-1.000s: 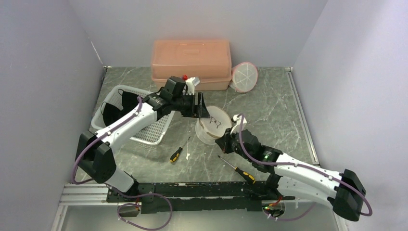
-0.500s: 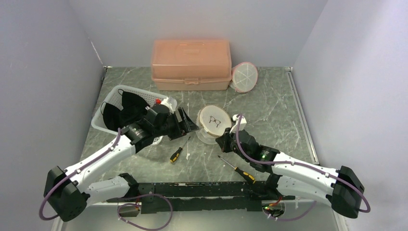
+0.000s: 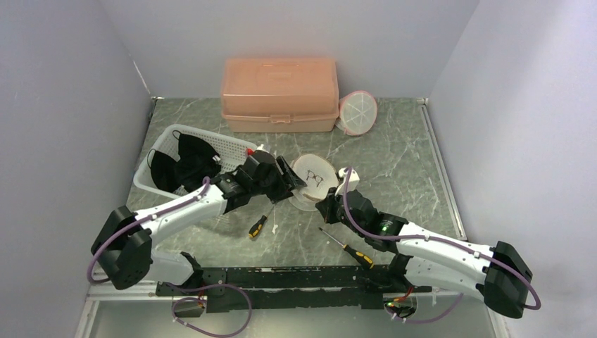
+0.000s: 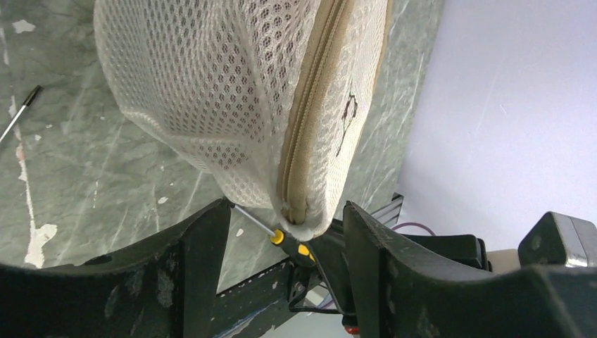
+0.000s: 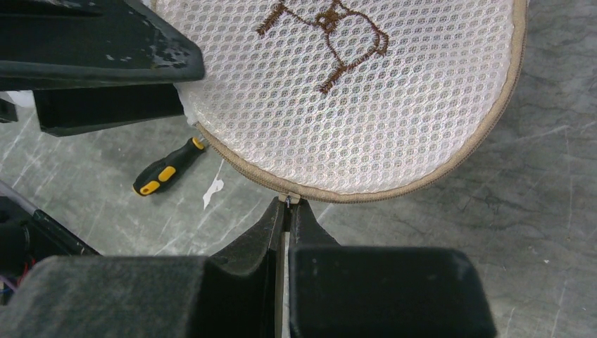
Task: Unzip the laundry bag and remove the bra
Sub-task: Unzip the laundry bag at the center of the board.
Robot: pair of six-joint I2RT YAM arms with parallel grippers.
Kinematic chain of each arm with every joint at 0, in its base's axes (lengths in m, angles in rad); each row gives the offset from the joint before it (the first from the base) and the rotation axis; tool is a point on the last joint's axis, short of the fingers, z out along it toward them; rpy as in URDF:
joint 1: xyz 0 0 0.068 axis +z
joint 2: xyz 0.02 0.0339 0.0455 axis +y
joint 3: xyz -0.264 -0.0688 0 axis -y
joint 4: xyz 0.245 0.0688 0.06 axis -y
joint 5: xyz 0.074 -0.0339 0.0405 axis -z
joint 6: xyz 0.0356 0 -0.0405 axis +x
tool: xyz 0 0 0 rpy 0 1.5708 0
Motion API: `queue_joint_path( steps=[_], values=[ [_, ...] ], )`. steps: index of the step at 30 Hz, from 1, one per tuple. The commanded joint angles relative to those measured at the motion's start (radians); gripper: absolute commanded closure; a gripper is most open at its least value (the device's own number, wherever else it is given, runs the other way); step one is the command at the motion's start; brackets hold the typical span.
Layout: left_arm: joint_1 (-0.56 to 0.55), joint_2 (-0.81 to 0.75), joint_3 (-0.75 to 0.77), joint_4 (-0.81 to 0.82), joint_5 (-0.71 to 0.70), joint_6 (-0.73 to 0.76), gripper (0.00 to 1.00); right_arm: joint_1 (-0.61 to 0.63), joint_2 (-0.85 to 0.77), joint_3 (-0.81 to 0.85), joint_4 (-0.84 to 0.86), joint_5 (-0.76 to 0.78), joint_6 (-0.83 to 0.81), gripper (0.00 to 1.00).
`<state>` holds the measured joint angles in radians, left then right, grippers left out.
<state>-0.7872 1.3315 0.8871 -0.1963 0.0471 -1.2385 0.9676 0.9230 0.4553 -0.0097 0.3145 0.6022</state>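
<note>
Laundry bag (image 3: 310, 182) update: the zipper pull (image 5: 288, 199) looks to be pinched right at the tips of the right gripper (image 5: 287, 204), whose fingers are pressed together on it. The left gripper (image 4: 286, 208) was swung off toward the basket (image 3: 232, 144) and has been brought back in over the last second. It's still moving, with its fingers apart, straddling the bag's rim, with the zipper (image 4: 310, 120) running away between them. No squeeze can be seen yet, though one finger is nearly touching the mesh.

So it looks like the bag is being lined up to be braced on one side while the pull gets dragged round from the other. The zipper is closed along every stretch that can be seen, so unzipping probably hasn't been started. The bra can't be made out through the mesh.

Farther out, a stubby screwdriver (image 3: 258, 226) is lying just beside the left gripper, and a longer screwdriver (image 3: 348, 248) next to the right arm. Well beyond both grippers, a pink box (image 3: 279, 95) is set at the back.
</note>
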Motion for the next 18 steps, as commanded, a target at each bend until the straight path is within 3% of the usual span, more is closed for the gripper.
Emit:
queue_joint_path(
  steps=[1,7,18],
  values=[
    [-0.024,0.033,0.05,0.075,-0.001,-0.033,0.36,0.004,-0.006,0.043,0.014,0.015,-0.018,1.0],
    [-0.051,0.087,0.076,0.093,0.004,-0.024,0.42,0.003,-0.01,0.039,0.014,0.015,-0.016,1.0],
    [-0.053,0.12,0.084,0.104,-0.016,0.027,0.89,0.005,-0.018,0.039,0.014,0.002,-0.047,1.0]
  ],
)
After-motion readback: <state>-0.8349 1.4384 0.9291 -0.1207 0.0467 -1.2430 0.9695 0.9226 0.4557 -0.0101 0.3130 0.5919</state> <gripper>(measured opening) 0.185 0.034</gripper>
